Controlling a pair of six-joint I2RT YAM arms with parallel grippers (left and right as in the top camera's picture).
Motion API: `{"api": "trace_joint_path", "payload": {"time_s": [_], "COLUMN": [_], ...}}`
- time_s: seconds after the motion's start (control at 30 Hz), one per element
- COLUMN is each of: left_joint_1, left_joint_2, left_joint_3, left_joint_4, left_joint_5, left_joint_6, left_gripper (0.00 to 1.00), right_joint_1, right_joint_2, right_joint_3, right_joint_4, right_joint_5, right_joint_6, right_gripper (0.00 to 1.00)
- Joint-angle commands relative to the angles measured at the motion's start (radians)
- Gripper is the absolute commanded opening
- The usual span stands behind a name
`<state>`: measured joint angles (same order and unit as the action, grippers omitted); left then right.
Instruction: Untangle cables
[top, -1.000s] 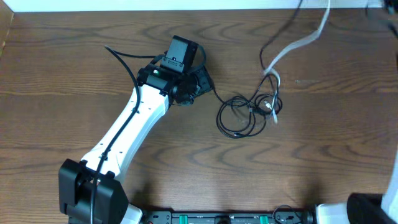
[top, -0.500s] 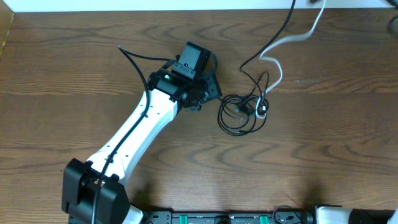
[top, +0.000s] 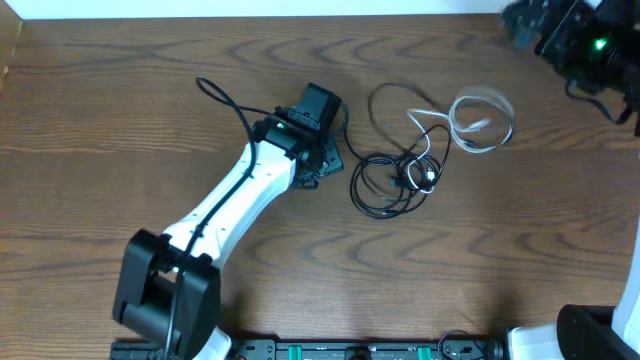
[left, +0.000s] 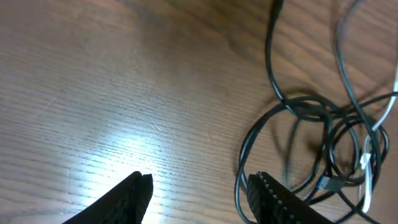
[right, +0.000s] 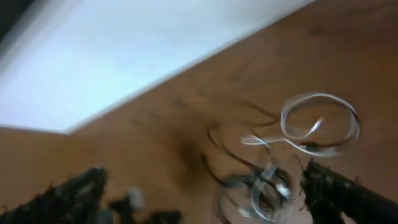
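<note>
Slack has replaced tension in the white cable (top: 482, 122). A second ago it rose taut toward the far edge, lifted from out of frame. Now it lies dropped on the surface (top: 120, 90) as a loose loop just right of the black cables (top: 388, 188). The right arm (top: 585, 40) has come into the far right corner, and its jaws stand spread wide with nothing between them, as the blurred right wrist view shows.

One black strand that was raised with the white cable now rests as an open arc beyond the knot. The pull appears to have drawn the white cable mostly out. One white strand, though, runs back into the black coils, so the separation is probably unfinished.

The left arm (top: 240, 195) has edged toward the tangle. Its jaws are parted over bare wood, gripping nothing, with a black loop just beside one finger (left: 273, 198).

The surface is brown wood grain. A white strip (top: 250, 8) borders its far side, and little else of the room shows.
</note>
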<state>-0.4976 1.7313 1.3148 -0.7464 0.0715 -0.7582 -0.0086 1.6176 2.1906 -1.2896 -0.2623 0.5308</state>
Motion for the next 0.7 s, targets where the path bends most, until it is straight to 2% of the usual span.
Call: {"api": "trace_joint_path", "payload": {"time_s": [0.0, 0.27, 0.37, 0.47, 0.67], "left_joint_1": [0.003, -0.005, -0.019, -0.036, -0.046], "left_joint_2": [0.036, 0.080, 0.108, 0.141, 0.177], "left_joint_3": [-0.003, -0.003, -0.003, -0.003, -0.003], "left_joint_4": [0.003, 0.023, 0.035, 0.061, 0.075], "left_joint_5": [0.052, 0.135, 0.142, 0.195, 0.198], "left_joint_6": [-0.021, -0.025, -0.041, -0.043, -0.043], "left_gripper": [0.55, 0.55, 0.55, 0.55, 0.55], "right_joint_1": [0.017, 0.105, 0.148, 0.176, 0.178], "right_joint_2": [0.032, 0.115, 0.159, 0.213, 0.357], "right_joint_3": [0.012, -0.012, -0.050, -0.072, -0.083], "right_joint_4": [-0.080, -0.248, -0.242, -0.209, -0.108], "right_joint_5": [0.043, 0.043, 0.065, 0.169, 0.304], "right_joint_6": [-0.152, -0.245, -0.286, -0.283, -0.182], "right_gripper": [0.99, 0.99, 0.99, 0.99, 0.99]}}
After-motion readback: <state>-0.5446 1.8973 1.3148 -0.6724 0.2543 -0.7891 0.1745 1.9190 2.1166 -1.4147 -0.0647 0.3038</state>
